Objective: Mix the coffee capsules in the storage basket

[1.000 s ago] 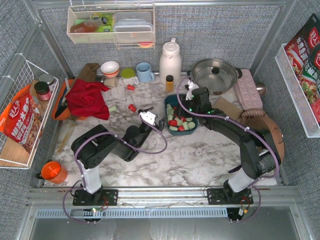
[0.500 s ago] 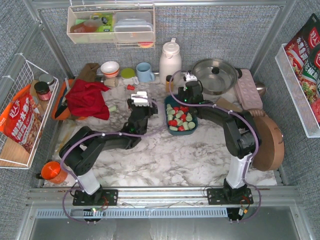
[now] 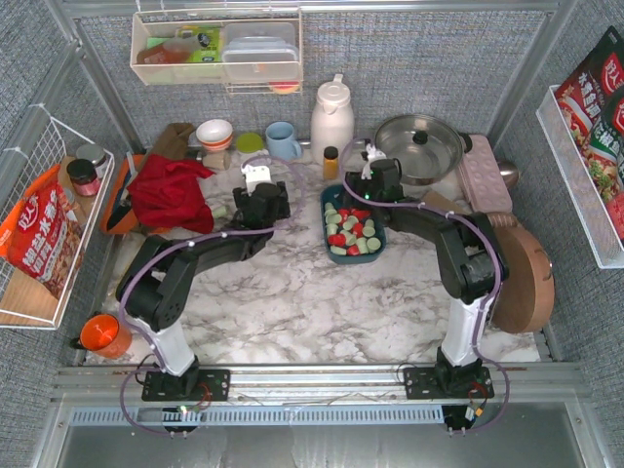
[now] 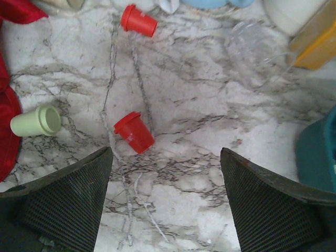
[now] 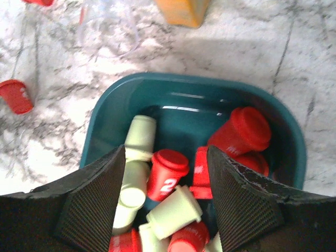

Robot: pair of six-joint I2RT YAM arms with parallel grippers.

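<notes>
coffee capsules piled in the storage basket, loose capsules on the table to its left

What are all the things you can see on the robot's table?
storage basket: one, dark teal, mid-table
coffee capsules: many, red and pale green, inside the storage basket
loose capsules: three, two red, one pale green, left of the basket
amber bottle: one, black cap, behind the basket
jug: one, white, back centre
pot: one, silver, lidded, back right
blue mug: one, blue, back
orange mug: one, orange, near left corner
cloth: one, red, left
left gripper: one, black, open above a loose red capsule
right gripper: one, black, open above the basket
</notes>
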